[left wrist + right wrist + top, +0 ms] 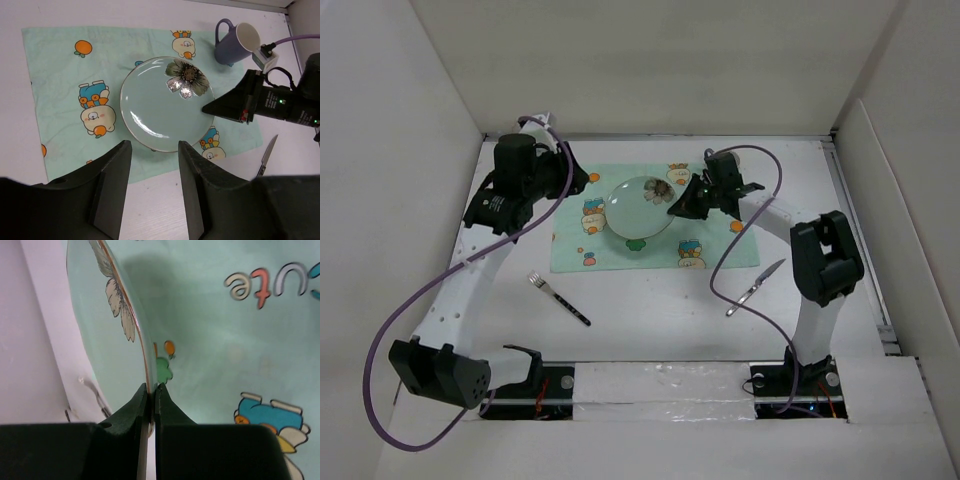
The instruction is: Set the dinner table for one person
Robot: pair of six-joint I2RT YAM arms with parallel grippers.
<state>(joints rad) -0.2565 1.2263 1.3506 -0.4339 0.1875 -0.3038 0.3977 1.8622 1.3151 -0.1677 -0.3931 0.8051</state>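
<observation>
A pale green plate (638,208) with a flower print is over the middle of the mint-green cartoon placemat (570,255) on the white dinner table (660,320). My right gripper (676,208) is shut on the plate's right rim; in the right wrist view its fingertips (151,390) pinch the thin edge of the plate (100,340). The plate (160,110) casts a shadow on the placemat (60,90) at its near side. My left gripper (154,150) is open and empty, high over the placemat's edge. It is left of the plate in the top view (578,180).
A fork (558,298) lies on the table in front of the placemat, left of centre. A knife (756,285) lies to the right of the placemat, also in the left wrist view (267,155). A purple mug (235,42) stands at the placemat's far right corner.
</observation>
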